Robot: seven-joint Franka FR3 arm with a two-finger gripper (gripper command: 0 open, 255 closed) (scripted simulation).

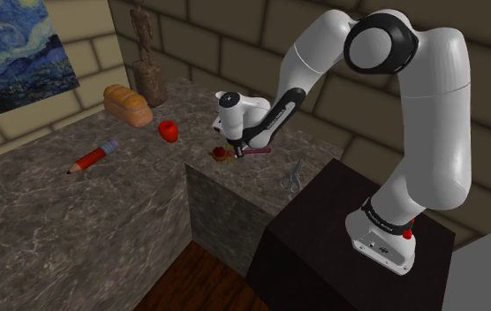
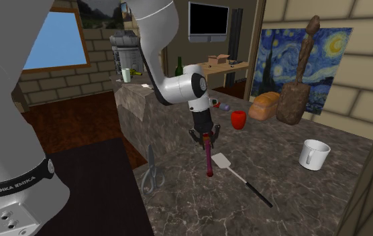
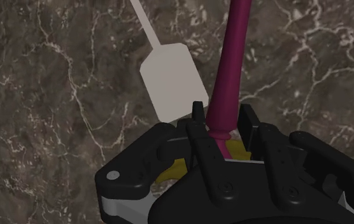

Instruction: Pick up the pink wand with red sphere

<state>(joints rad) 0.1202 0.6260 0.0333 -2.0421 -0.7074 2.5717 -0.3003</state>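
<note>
Scissors (image 2: 153,171) at the bench (image 2: 198,209) near edge. White spatula (image 2: 221,161) just beside dark pink wand (image 2: 209,159), mid-bench. Jaws pinching the wand's far end. Beyond: red cup (image 2: 238,120), bread loaf (image 2: 264,106), brown carved figure (image 2: 296,97) at back edge.

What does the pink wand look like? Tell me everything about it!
The wand is a slim, smooth, dark pink stick, thicker toward one end, where a yellow bit and a red ball sit. It seems to lie flat on the dark marbled counter, close beside a white spatula. The black tool is shut on its thick end, one finger on each side.
</note>
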